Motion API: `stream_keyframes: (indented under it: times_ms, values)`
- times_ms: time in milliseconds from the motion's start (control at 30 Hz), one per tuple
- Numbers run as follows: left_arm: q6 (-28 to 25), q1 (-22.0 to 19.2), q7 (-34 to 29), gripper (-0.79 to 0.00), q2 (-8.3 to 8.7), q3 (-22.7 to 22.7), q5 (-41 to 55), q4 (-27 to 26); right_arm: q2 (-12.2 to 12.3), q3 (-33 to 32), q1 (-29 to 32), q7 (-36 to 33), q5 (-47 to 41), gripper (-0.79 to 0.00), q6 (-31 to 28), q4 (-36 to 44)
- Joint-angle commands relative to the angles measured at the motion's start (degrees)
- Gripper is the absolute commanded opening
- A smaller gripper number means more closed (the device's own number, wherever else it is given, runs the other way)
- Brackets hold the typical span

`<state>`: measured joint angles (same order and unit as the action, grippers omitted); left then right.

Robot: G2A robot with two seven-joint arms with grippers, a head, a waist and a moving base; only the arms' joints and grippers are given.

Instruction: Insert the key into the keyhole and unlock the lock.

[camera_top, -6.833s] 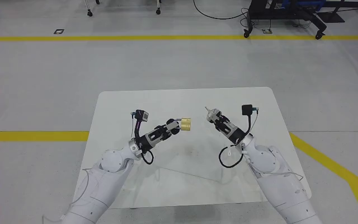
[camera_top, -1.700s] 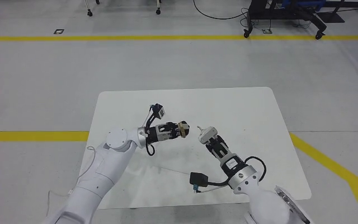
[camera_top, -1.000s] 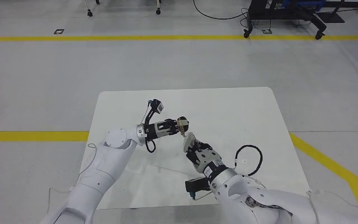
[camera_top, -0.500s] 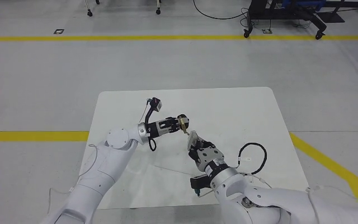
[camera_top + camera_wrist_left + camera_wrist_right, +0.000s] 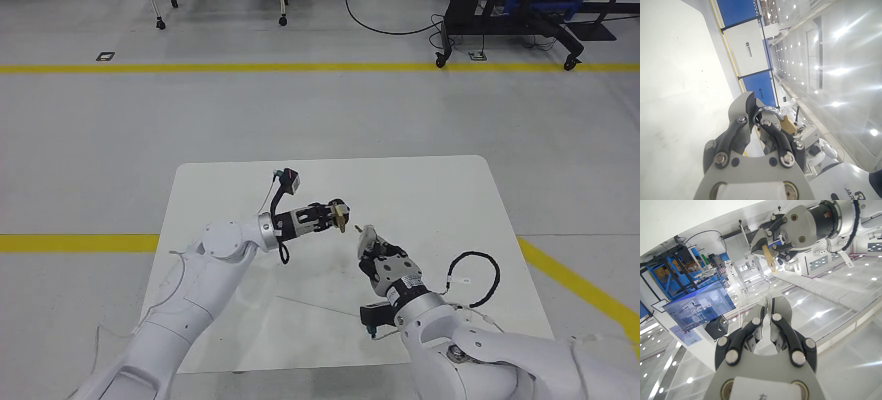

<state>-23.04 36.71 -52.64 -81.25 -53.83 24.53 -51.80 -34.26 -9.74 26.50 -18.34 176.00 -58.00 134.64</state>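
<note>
Padlock (image 5: 789,126) hangs in the air above the white desk (image 5: 450,190), with its steel loop clenched between the fingers of my left pincer (image 5: 758,113) and its brass body sticking out past the tips. My right pincer (image 5: 770,300) is near the padlock, on the side closer to my body, and is clamped on the thin key (image 5: 767,303), which I see edge-on. The keyhole (image 5: 770,264) in the padlock's end faces that pincer. The key's tip points toward the padlock without touching it.
</note>
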Motion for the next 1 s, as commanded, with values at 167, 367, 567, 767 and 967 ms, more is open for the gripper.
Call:
stream_keyframes:
  times_ms: [167,367,567,767,967]
  values:
    - [1.0,-5.1,0.7,-0.785,-3.9,6.4,2.7,5.5,5.8,0.0,3.4,-6.5,0.0,-0.785,0.0,0.0]
    - [0.4,-6.9,0.7,-0.785,-5.42,8.1,4.1,8.4,8.0,0.0,4.4,-9.6,0.0,-0.785,0.0,0.0]
    - [0.4,-6.9,0.7,-0.785,-5.42,8.1,4.1,8.4,8.0,0.0,4.4,-9.6,0.0,-0.785,0.0,0.0]
    - [0.3,-6.5,1.4,-0.785,-5.4,8.2,3.5,7.9,8.0,0.0,4.4,-9.6,0.0,-0.785,0.0,0.0]
    - [0.2,-1.9,3.3,-0.785,-5.76,7.8,6.4,5.6,8.0,0.0,4.4,-9.6,0.0,-0.785,0.0,0.0]
